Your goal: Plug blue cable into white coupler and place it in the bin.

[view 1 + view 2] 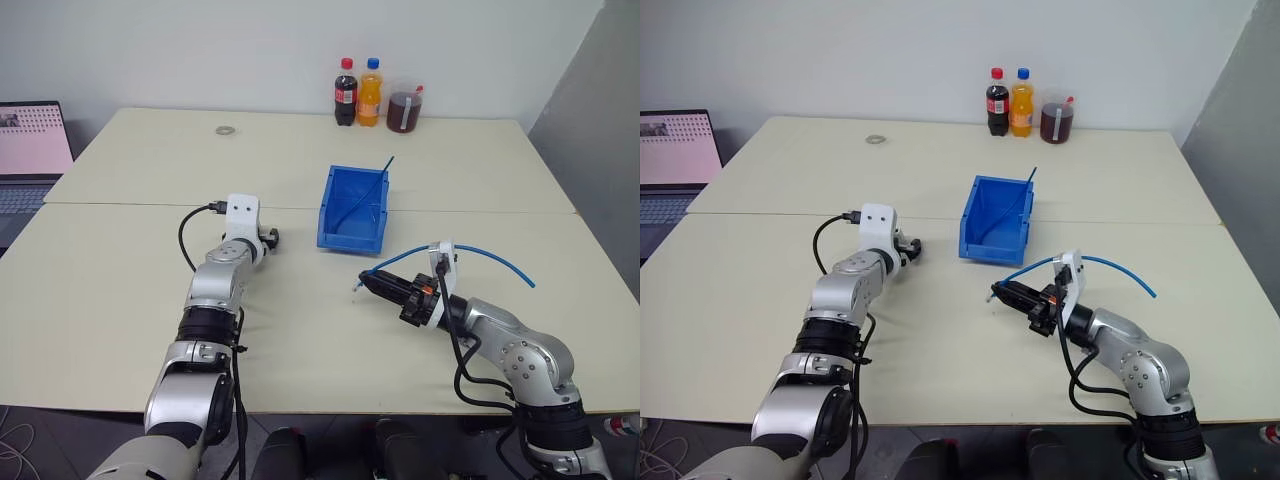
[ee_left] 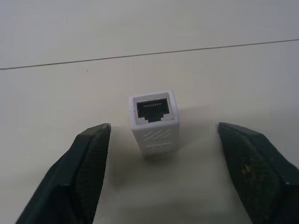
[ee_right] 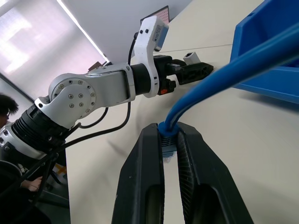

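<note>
My left gripper (image 2: pixel 163 140) is spread wide, with the white coupler (image 2: pixel 154 121) lying on the table (image 1: pixel 120 290) between its fingers. My right gripper (image 3: pixel 170 144) pinches the blue cable (image 1: pixel 1110 263) near its plug, close to the blue bin (image 1: pixel 352 208).

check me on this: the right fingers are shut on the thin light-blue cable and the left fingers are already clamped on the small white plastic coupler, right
Not quite. The right fingers are shut on the thin light-blue cable, but the left fingers are not clamped on the small white plastic coupler. The left wrist view shows them open on either side of it, with table visible in both gaps.
</note>
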Tool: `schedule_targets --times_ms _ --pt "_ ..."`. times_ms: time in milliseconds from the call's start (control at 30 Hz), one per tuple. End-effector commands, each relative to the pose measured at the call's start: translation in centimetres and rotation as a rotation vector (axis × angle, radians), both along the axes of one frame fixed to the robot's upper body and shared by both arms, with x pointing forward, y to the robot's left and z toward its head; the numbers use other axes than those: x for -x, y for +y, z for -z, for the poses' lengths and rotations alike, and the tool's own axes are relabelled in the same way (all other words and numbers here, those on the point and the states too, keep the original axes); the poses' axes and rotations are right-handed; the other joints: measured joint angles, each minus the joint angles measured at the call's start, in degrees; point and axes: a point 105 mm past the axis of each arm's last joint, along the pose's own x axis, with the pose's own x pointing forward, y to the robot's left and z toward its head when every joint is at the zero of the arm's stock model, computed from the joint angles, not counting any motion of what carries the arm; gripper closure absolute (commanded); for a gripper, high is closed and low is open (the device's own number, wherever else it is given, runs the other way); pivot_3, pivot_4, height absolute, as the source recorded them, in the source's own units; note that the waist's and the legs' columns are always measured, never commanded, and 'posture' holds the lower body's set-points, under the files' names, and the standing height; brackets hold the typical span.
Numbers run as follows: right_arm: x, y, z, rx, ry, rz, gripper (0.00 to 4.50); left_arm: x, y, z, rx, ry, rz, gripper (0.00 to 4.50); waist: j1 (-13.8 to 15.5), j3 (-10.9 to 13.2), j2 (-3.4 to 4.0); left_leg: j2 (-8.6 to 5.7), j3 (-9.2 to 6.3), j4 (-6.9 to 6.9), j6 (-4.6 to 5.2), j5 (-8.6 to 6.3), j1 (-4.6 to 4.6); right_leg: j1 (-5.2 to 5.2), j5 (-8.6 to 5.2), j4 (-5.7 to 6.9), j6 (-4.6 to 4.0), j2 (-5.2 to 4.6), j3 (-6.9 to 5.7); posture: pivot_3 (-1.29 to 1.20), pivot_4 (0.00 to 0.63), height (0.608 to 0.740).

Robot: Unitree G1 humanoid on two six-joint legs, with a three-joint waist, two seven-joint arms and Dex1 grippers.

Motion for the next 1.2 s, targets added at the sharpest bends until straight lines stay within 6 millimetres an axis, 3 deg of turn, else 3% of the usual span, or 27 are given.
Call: schedule_targets --times_ms 33,400,667,800,933,1067,1200 --pt "0.3 -0.2 -1.4 -0.025 -0.056 0.002 4.39 -0.5 0.7 -1.1 -0.004 -0.047 -0.041 1.57 0.0 0.0 0.00 0.00 0.00 0.00 0.00 0.00 0.00 0.00 0.00 0.00 0.00 0.00 0.00 0.00 0.150 0.740" --pt "0.2 -0.3 -1.4 -0.023 -0.060 0.012 4.39 -0.5 1.4 -0.6 -0.038 -0.056 -0.059 3.72 0.0 0.0 0.00 0.00 0.01 0.00 0.00 0.00 0.00 0.00 0.00 0.00 0.00 0.00 0.00 0.00 0.150 0.740" --pt "0.4 -0.5 -1.5 -0.007 -0.073 0.016 4.39 1.0 2.2 -0.9 -0.027 -0.100 0.068 3.72 -0.2 0.0 0.00 0.05 0.02 -0.02 -0.01 0.00 0.02 -0.01 0.01 0.01 -0.01 0.00 0.03 0.00 0.150 0.740" --pt "1.3 -0.5 -1.3 0.048 -0.107 -0.012 4.39 3.5 0.1 -1.4 -0.019 -0.110 0.337 3.72 -0.1 0.0 0.01 0.10 0.00 -0.04 -0.02 0.00 0.03 -0.02 0.01 0.02 -0.02 -0.01 0.01 0.00 0.150 0.740" --pt "2.5 -0.4 -1.0 0.121 -0.158 -0.052 4.39 7.6 -2.9 -1.3 -0.029 -0.039 0.700 3.72 0.0 0.0 0.01 0.13 0.00 -0.03 -0.03 0.00 0.00 -0.04 0.00 0.02 -0.01 -0.08 0.02 0.00 0.150 0.740" --pt "3.3 -0.2 -0.6 0.190 -0.204 -0.086 4.39 10.7 -4.6 -0.9 -0.121 0.046 0.996 3.72 0.1 0.0 0.01 0.09 0.04 -0.02 -0.02 0.00 0.01 -0.01 -0.01 0.00 0.00 -0.09 -0.01 0.00 0.150 0.740" --pt "3.6 0.1 -0.1 0.243 -0.245 -0.102 4.39 11.5 -5.4 -0.4 -0.223 0.105 1.161 3.72 0.0 0.0 0.01 0.04 0.08 -0.02 -0.01 0.00 0.07 0.00 -0.02 0.00 -0.01 -0.01 0.02 0.00 0.150 0.740"
